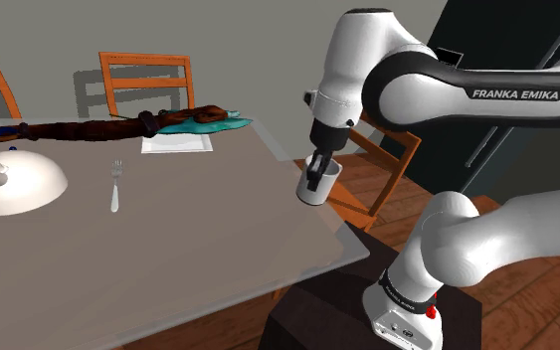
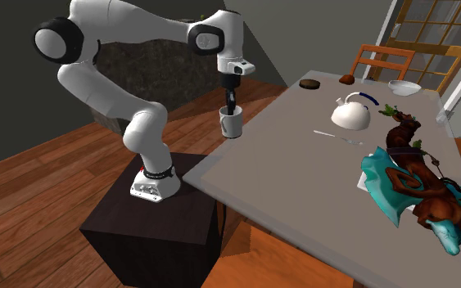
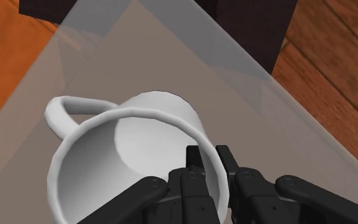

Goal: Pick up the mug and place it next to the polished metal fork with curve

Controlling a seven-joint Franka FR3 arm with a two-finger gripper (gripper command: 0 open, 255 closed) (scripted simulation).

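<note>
"Grey table (image 1: 188, 249) on a plank floor, wooden chairs behind. Where is the mug from where you stand?"

"White mug (image 1: 323, 191) at the table's edge nearest the stand, well apart from the fork (image 1: 116, 185), which lies beside a white kettle (image 1: 19, 184). Whether its base is clear of the table I cannot tell."

"And the gripper (image 3: 209, 158)?"

"Fingers (image 3: 194, 159) pinching the rim wall, one inside the cup and one outside, roughly opposite the handle (image 3: 63, 111)."

"How will it handle?"

"By my judgement it is stiff, light and empty — but smooth, and likely breakable. A one-sided rim pinch may let it tilt, so a level carry and a gentle set-down beside the fork seem wise."
</note>
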